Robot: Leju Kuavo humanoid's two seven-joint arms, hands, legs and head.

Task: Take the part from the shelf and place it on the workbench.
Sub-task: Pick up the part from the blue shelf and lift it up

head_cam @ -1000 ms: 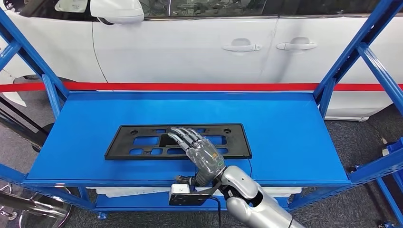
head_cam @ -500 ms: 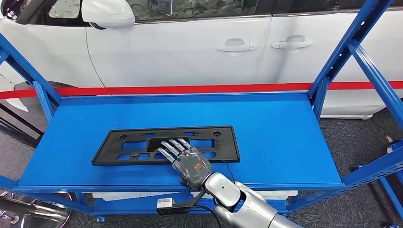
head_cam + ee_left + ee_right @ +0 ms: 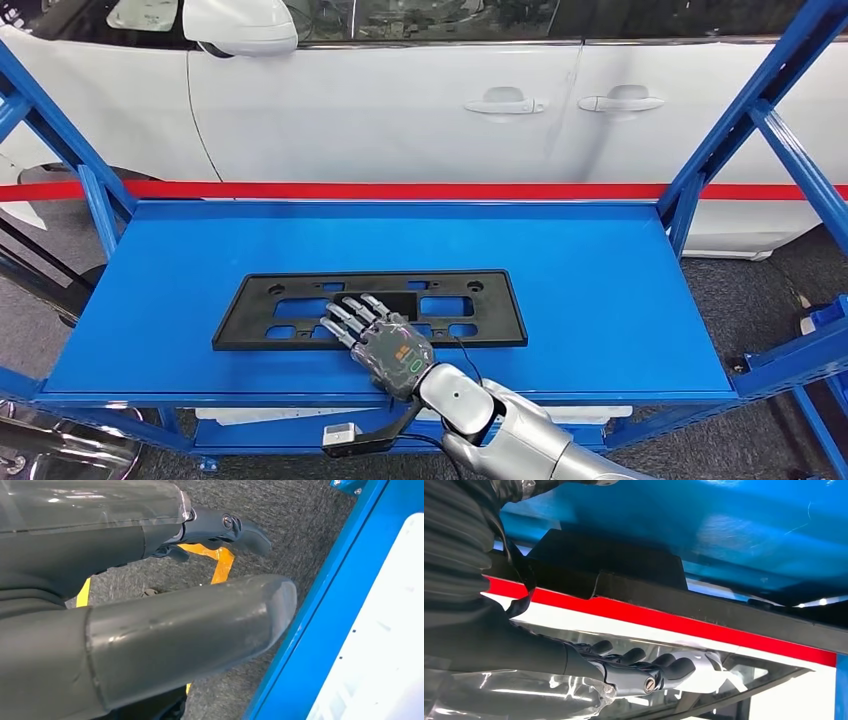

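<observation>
The part (image 3: 470,300) is a flat black plastic frame with cut-outs, lying lengthwise on the blue shelf (image 3: 600,290). My right hand (image 3: 385,345) reaches in over the shelf's near edge and hovers just above the frame left of its middle, fingers stretched flat over it. In the right wrist view the frame's dark edge (image 3: 624,565) runs across the picture with my fingers (image 3: 644,667) clear of it; I see no grasp around it. My left hand (image 3: 150,605) hangs beside the shelf's blue frame, thumb and fingers apart, holding nothing.
A white car (image 3: 400,100) stands close behind the shelf, with a red band (image 3: 400,190) along the shelf's far edge. Blue slanted uprights (image 3: 745,125) flank both ends. A white sheet (image 3: 380,645) lies on the lower level. Grey carpet surrounds the rack.
My right hand has moved left above the frame and drawn back toward the near edge. The head view has swayed a little. The frame has not moved on the shelf.
</observation>
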